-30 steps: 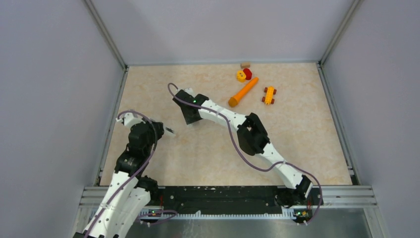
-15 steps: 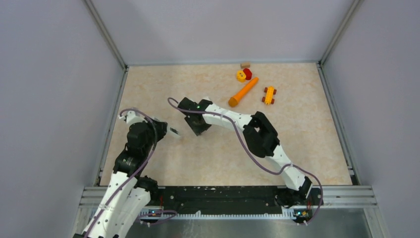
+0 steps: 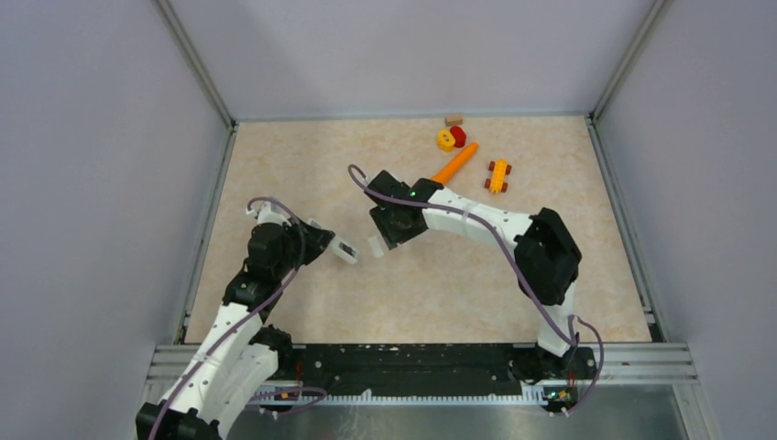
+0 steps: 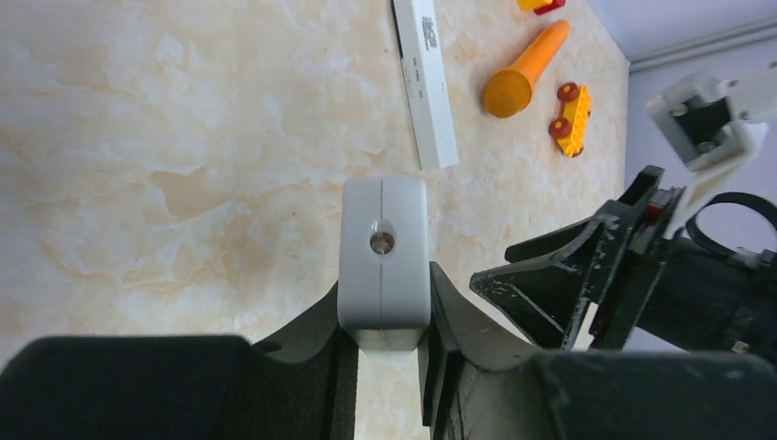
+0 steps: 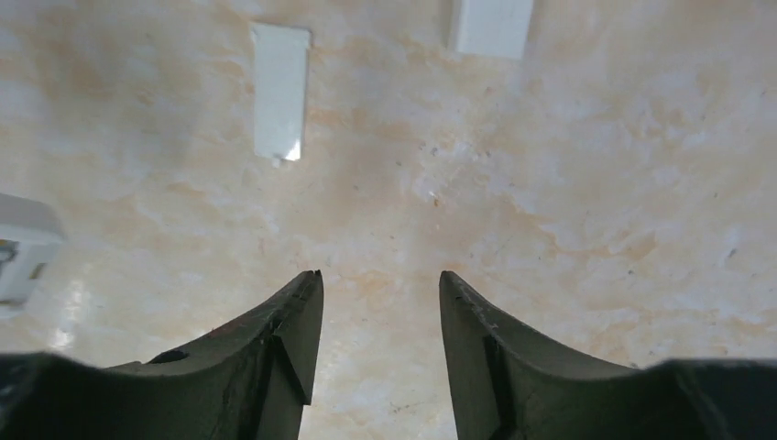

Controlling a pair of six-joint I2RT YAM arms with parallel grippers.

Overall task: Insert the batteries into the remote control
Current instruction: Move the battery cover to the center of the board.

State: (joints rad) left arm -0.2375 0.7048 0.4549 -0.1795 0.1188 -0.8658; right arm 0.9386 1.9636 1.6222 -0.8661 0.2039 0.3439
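Observation:
My left gripper (image 3: 322, 246) (image 4: 385, 307) is shut on the remote control, a short white block (image 4: 383, 252) with a seam and a small round hole, held above the table; the block also shows in the top view (image 3: 344, 250). A long slim white bar lies on the table beyond it; its end shows in the right wrist view (image 5: 490, 23), and the right arm hides it from above. My right gripper (image 3: 389, 227) (image 5: 380, 275) is open and empty over bare table. A small flat white piece (image 5: 279, 92) (image 3: 376, 245) lies ahead of it. No batteries show.
An orange toy microphone (image 3: 455, 163) (image 4: 527, 69), a yellow toy car (image 3: 497, 174) (image 4: 573, 119), yellow and red toys (image 3: 451, 137) and a brown block (image 3: 454, 119) lie at the back right. Metal rails (image 3: 206, 229) edge the table.
Both grippers have moved to the right. The left one carries the white block with it. The right arm has swung right, and the small flat white piece now shows below its gripper.

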